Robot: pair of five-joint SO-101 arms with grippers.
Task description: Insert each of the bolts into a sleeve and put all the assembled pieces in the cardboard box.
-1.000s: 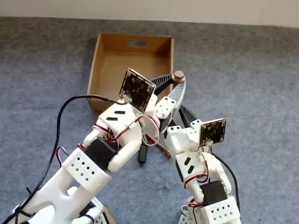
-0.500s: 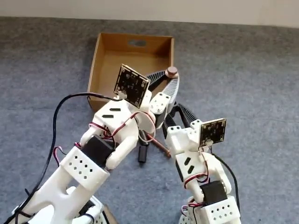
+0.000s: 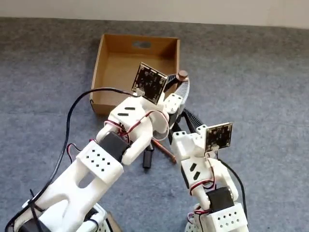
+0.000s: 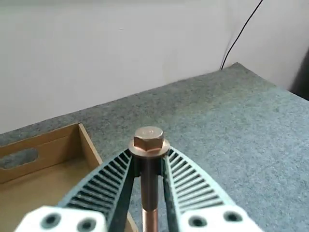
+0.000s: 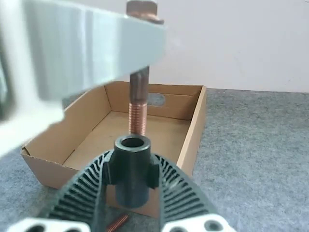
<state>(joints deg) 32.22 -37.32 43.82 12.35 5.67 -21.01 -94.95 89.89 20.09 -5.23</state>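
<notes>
Left fingers [image 4: 106, 181] are clamped on the bolt [image 4: 148, 141], gripping the plain shank just under the hex head. The bolt hangs upright, head up and thread down. Right fingers [image 5: 178, 195] are clamped around the black sleeve [image 5: 131, 176], which also stands upright with its open bore facing up. From the right wrist, the threaded tip sits just above the sleeve's mouth. Whether it is truly centred over the bore, or has started in, I cannot tell.

Both parts look like rigid metal: solid, not fragile, and smooth enough to swivel in a loose pinch. The hold under the head looks sound to me, since the flange stops the bolt sliding down through the fingers and leaves the thread free. The sleeve is held around its middle, which keeps the mouth clear. If the 2 parts meet off-axis, neither will give, and I'd expect 1 of them to tilt in its grip.

Further out, the cardboard box [image 3: 99, 72] stands just behind the pair. No assembled piece shows on the part of its floor I can see. On the grey tabletop [image 3: 251, 72] between the arms lie 1 more bolt [image 3: 164, 150] and 1 more sleeve [image 3: 147, 158], near each other and not yet joined.
</notes>
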